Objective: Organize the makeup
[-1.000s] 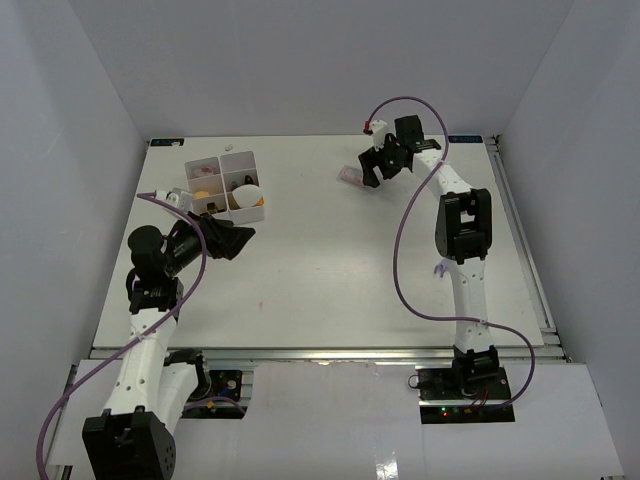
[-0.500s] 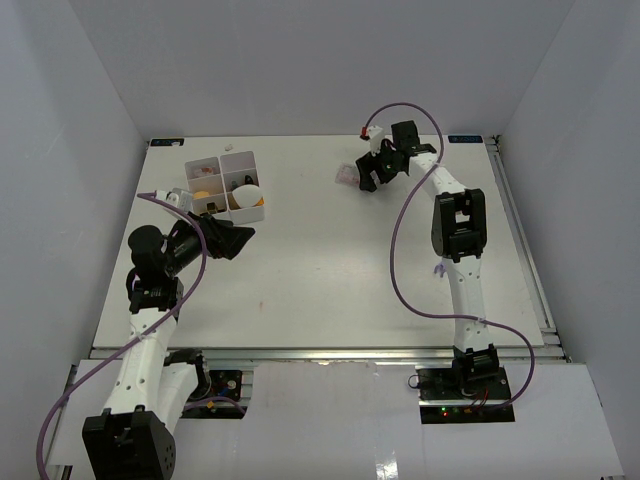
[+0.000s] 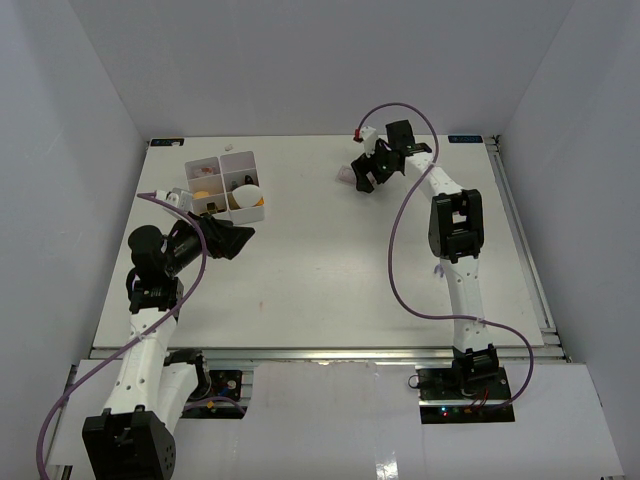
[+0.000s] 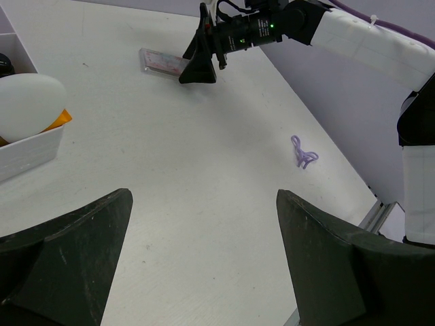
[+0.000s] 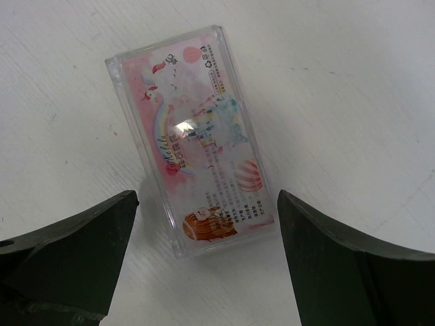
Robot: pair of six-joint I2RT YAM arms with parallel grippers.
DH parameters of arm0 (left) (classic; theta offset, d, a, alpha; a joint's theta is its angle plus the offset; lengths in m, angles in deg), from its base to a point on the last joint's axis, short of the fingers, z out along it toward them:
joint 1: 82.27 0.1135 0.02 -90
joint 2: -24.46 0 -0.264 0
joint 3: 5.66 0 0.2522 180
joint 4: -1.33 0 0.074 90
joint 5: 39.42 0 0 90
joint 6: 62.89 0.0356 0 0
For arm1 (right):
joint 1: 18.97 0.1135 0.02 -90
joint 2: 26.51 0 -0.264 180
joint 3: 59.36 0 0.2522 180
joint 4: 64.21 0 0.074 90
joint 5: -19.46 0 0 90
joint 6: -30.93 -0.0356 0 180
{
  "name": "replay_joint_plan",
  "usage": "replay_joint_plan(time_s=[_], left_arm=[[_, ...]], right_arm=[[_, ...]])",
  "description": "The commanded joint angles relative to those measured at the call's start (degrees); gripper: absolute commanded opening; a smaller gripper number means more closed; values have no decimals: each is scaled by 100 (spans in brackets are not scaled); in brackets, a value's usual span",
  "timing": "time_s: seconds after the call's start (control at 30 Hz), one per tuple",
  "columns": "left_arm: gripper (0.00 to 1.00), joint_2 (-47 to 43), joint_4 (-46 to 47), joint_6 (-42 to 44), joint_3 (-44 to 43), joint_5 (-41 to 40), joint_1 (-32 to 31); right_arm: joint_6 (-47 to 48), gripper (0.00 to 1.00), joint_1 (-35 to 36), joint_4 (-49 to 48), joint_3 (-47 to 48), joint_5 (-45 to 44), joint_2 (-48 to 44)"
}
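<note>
Item: 1 clear flat rectangular plastic packet with a pink printed card inside [image 5: 194, 176], lying flat on the white table [image 3: 330, 270] at its far middle, well apart from the white compartmented box [image 3: 240, 153] at far left. Handler: right gripper [image 5: 204, 261], released, jaws spread wide. In the right wrist view the packet's near short end lies between the 2 dark fingers [image 5: 68, 238], touching neither. Change over the last 1 second: in the top view the right gripper [image 3: 365, 172] has travelled a little leftward and closed in on the packet [image 3: 345, 174], which has hardly moved, if at all. Judgement: the approach is nearly done and the packet is not yet grasped; the task needs a further descent, a pinch across the narrow width, then a carry to the box. Risk: a thin flat case on a smooth surface may slide away or slip out of a shallow pinch. Second handler: left gripper [image 4: 204, 272], also released and empty, unmoved over that second and hanging just in front of the box [image 4: 27, 153]. Box contents visible: 1 white egg-shaped sponge [image 4: 30, 105] and an orange item [image 4: 60, 118] beside it in the near-right compartment; the rest is too small to itemise.
</note>
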Motion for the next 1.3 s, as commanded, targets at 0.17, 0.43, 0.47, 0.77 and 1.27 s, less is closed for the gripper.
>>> replay_joint_plan(time_s=[0.17,0.43,0.47,0.77,1.27], left_arm=[[98,-30,-8,104,39,-14,-20],[98,-3,41,51,57,53,-25],[98,15,72,29,57,101,-25],[98,259,304,-505,-84,253,-34],[91,1748,502,-2289,-488,-1477,-2286]], right_arm=[[274,93,51,209,287,-206,149],[373,70,51,268,-17,-146,-14],[391,65,51,263,-57,-119,-54],[409,29,51,130,-1022,274,-934],[152,21,52,-433,-4379,1353,-3642]])
